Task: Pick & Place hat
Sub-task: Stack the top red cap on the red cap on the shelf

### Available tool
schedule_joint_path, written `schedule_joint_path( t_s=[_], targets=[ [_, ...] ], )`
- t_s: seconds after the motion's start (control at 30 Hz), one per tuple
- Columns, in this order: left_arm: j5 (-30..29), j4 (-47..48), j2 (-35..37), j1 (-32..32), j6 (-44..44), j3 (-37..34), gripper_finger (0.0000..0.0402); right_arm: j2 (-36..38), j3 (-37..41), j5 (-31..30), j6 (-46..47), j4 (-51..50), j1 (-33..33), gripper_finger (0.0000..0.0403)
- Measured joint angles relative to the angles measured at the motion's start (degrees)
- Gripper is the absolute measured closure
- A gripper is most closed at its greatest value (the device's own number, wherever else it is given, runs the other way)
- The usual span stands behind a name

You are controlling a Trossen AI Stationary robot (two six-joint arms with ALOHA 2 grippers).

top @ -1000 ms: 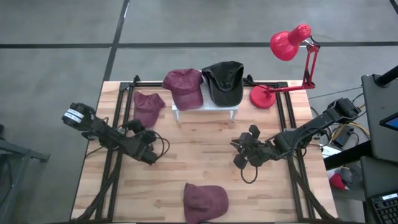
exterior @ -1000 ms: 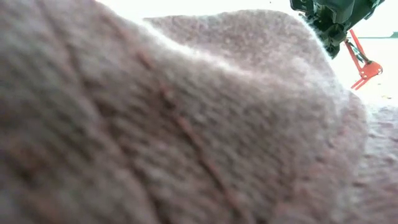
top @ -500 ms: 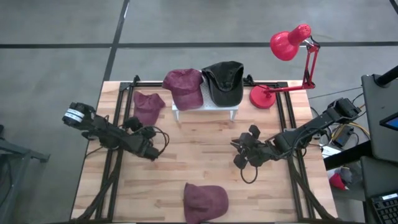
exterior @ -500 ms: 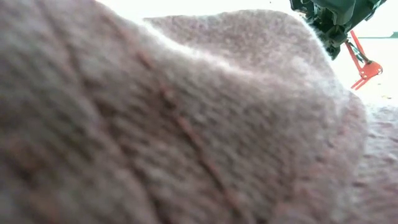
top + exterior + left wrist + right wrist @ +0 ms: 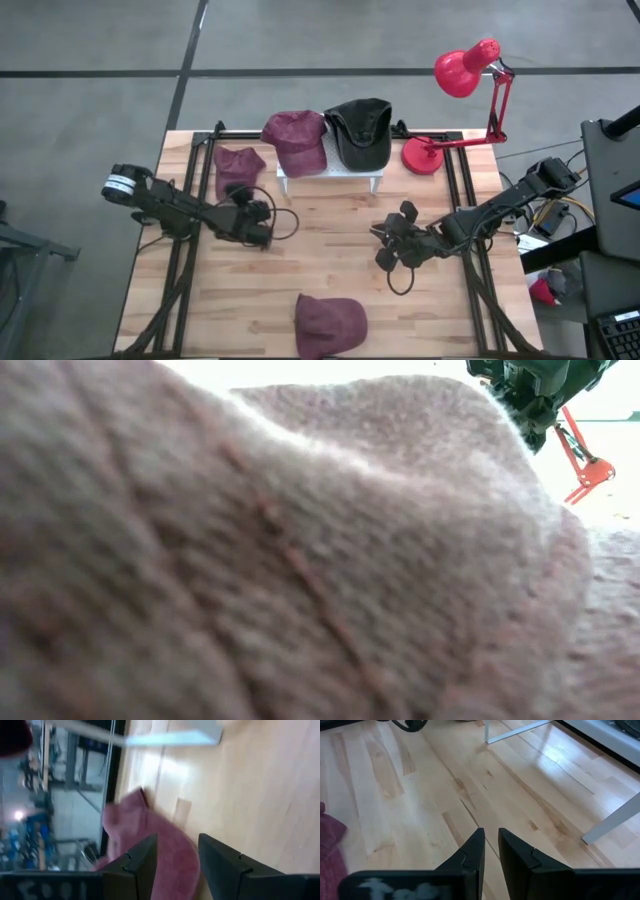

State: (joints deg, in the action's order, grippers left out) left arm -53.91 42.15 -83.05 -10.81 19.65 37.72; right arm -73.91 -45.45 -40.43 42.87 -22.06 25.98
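two hats (image 5: 293, 140) on stand (image 5: 330, 175) | lamp (image 5: 455, 75) right | hat (image 5: 238, 168) left | hat (image 5: 330, 322) front edge

- The high view is evenly and softly lit, with only faint shadows on the table (image 5: 330, 270).
- The left gripper (image 5: 262, 238) smears slightly there.
- The low view is almost filled by an out-of-focus maroon hat (image 5: 250, 560); the background above it is blown out white.
- The left wrist view is heavily blurred, perhaps from motion, with pale glare across the wood.
- The right wrist view is sharp, with window-like reflections on the boards.
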Motion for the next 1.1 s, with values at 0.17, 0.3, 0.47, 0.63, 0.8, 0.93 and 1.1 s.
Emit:
schedule_joint_path(
  t_s=[0.17, 0.3, 0.47, 0.63, 0.8, 0.93, 1.1],
  targets=[
    [3.22, 6.47, 0.00, -0.52, -1.48, 6.10, 0.0241, 0.00, -0.02, 0.08, 0.14, 0.05, 0.00, 0.0351],
    [5.89, 19.91, 0.00, -0.52, 5.77, 11.93, 0.0241, 0.27, -0.05, 0.20, 1.06, 0.26, 0.00, 0.0351],
    [5.86, 34.10, 0.15, -0.52, 10.17, 17.15, 0.0241, 0.93, -0.80, 0.58, 0.84, 1.33, 0.00, 0.0351],
    [5.81, 34.55, 1.74, -0.52, 7.23, 17.38, 0.0241, 1.09, -4.25, 0.59, -4.43, 1.44, 0.00, 0.0351],
    [6.64, 34.69, 4.38, -1.56, 5.09, 15.38, 0.0241, 1.09, -7.18, 0.56, -10.46, 1.44, 0.00, 0.0351],
    [6.83, 34.55, 6.17, -4.23, 4.36, 13.00, 0.0244, 1.09, -8.07, 0.54, -13.25, 1.44, 0.00, 0.0351],
    [10.83, 34.45, 7.13, -7.56, 5.56, 10.19, 0.0257, 1.09, -8.11, 0.53, -13.46, 1.35, -0.01, 0.0351]
  ],
)
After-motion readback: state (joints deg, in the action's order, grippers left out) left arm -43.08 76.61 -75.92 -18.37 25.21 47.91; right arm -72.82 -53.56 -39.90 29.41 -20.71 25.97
